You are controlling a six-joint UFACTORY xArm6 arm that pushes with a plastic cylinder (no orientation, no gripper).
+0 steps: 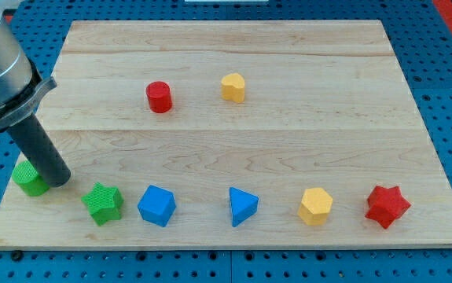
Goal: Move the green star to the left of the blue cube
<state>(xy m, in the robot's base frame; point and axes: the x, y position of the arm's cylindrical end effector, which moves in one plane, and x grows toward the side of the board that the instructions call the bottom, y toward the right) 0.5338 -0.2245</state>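
The green star [102, 203] lies near the board's bottom left, just left of the blue cube [156, 206], with a small gap between them. My tip [59, 181] is at the lower end of the dark rod, left of and slightly above the green star, apart from it. The tip stands right next to a green block [29, 178] at the board's left edge, whose shape is partly hidden by the rod.
A blue triangular block [243, 207], a yellow hexagon-like block [315, 206] and a red star [387, 206] line the bottom. A red cylinder [159, 97] and a yellow block [233, 87] sit near the top. The wooden board [288, 141] lies on a blue pegboard.
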